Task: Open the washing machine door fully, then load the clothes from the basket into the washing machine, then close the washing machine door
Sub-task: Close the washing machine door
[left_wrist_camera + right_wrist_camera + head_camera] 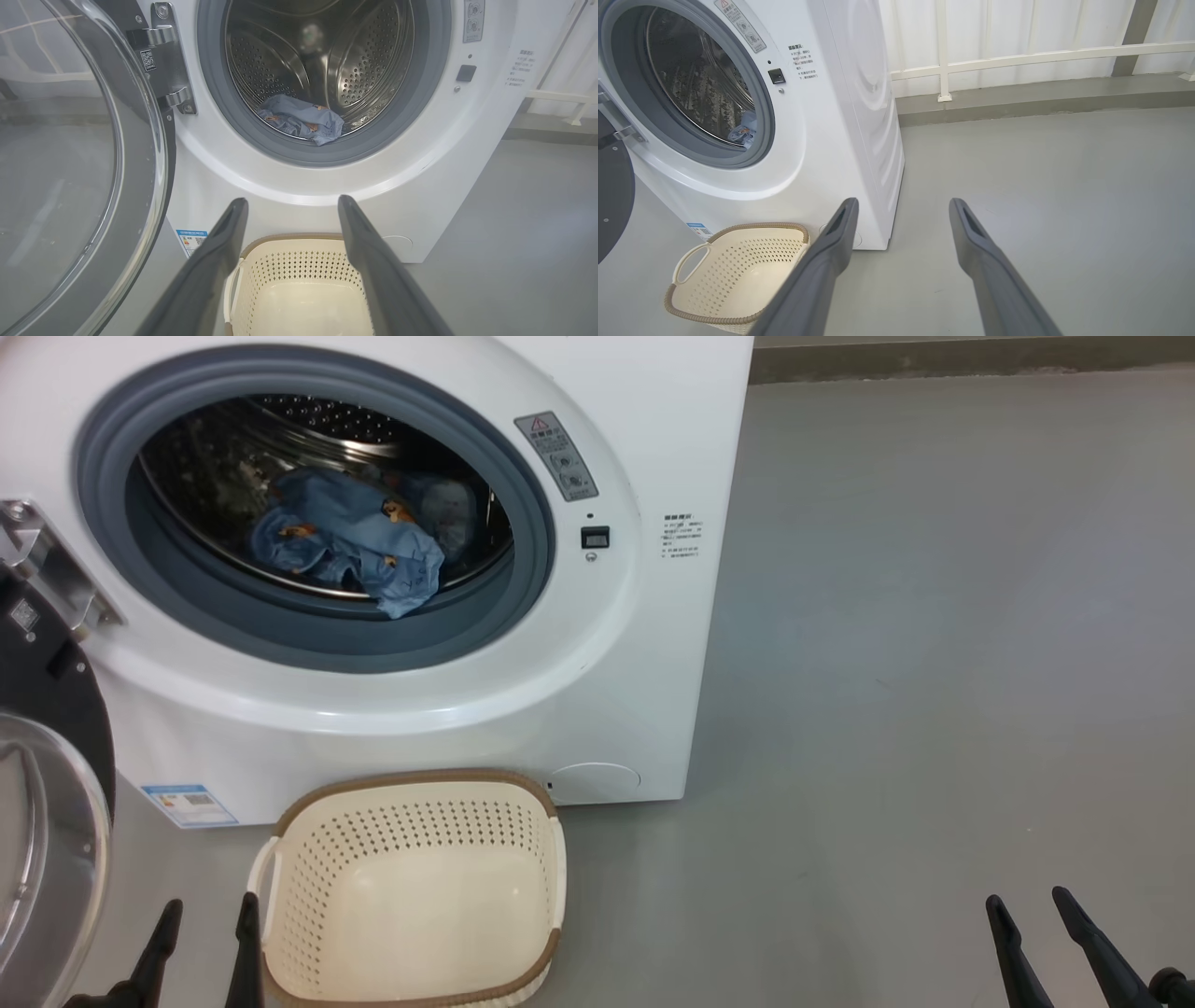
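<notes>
the clothes lie in a crumpled blue heap at the bottom of the steel drum, in the upper left of the head view, with one fold hanging over the drum's front lip toward the grey gasket. around them stands the washing machine, a white box taking up the upper left part of the frame, with a small blue label sticker low on its front. the washing machine door is swung wide open at the left edge of the frame, hanging from a metal hinge, its glass porthole facing out.

the basket sits on the grey floor just in front of the machine, at the lower centre-left, its cream bottom in plain view.

the left gripper is at the lower left, fingers spread wide with nothing between them; one finger is right beside the basket's left handle, and whether it touches cannot be told. the right gripper is at the lower right, well apart from the basket, also spread wide and holding nothing, over bare floor.
</notes>
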